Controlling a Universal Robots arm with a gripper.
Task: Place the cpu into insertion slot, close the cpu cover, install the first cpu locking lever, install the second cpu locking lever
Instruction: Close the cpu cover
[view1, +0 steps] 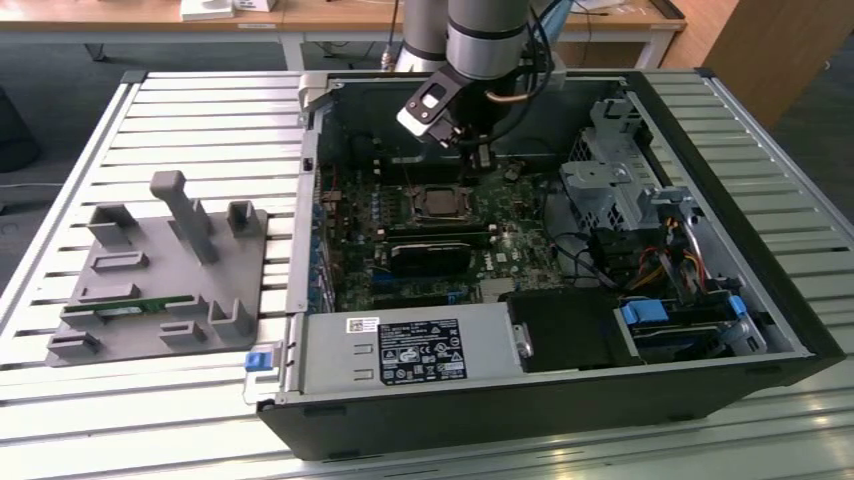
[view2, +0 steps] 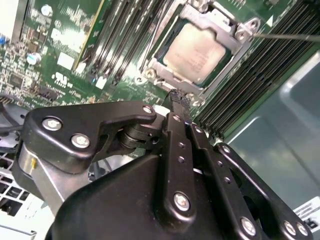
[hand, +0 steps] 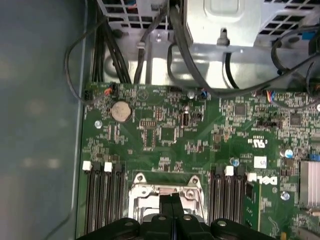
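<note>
Well to the exterior view's left of the small square black-rimmed insertion slot (view1: 441, 205), a grey plastic fixture (view1: 160, 280) with upright posts lies on the slatted silver metal table (view1: 200, 110). The slot itself sits on the green circuit board (hand: 165, 145) inside the open black computer case (view1: 534, 420). In the slot lies the flat square cpu (view2: 200, 47) with its dull silver-grey top, and the thin silver metal cpu cover (view2: 220, 22) lies flat around it. Just beyond the slot, slightly to the exterior view's right, the silver-grey arm (view1: 487, 35) descends steeply into the case with its wrist tilted. The black gripper (view2: 177, 97) points down at the board. Its fingers (view2: 175, 150) are pressed together with nothing between them, the tips just beside the slot's edge; whether they touch it cannot be told.
</note>
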